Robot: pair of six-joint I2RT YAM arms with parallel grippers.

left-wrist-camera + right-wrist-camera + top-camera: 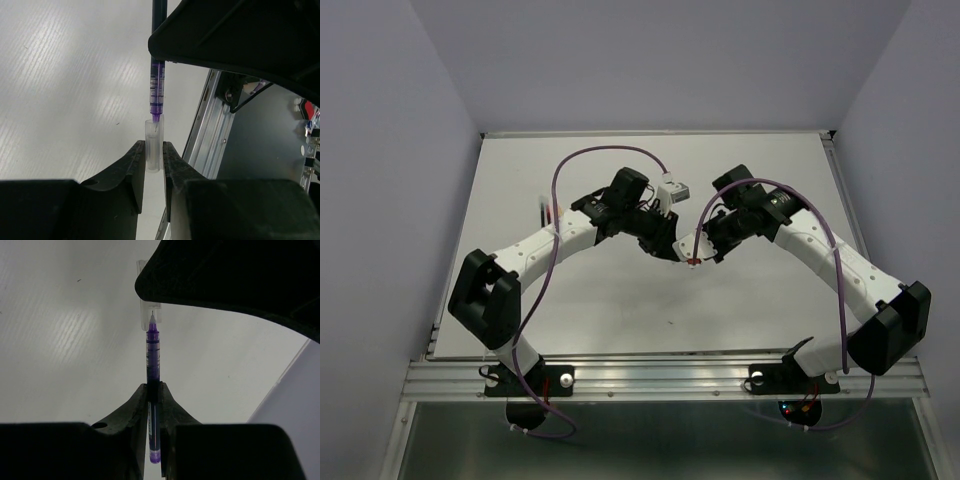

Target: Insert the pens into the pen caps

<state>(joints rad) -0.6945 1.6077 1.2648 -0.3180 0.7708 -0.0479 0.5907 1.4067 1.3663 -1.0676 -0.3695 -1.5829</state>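
In the left wrist view my left gripper (154, 146) is shut on a clear pen cap (153, 150) that stands upright with its mouth up. A purple pen (157, 90) comes down from above, and its tip sits just inside the cap's mouth. The right wrist view shows my right gripper (154, 387) shut on that pen (152, 355) at mid-barrel, its fine tip reaching into the cap (150, 315). From the top camera, the left gripper (667, 250) and the right gripper (704, 246) meet nose to nose above the middle of the table.
A few more pens (546, 211) lie at the table's left, partly hidden behind the left arm. The aluminium rail (660, 376) runs along the near edge and also shows beside the left fingers (210, 125). White walls enclose the white table (620, 310).
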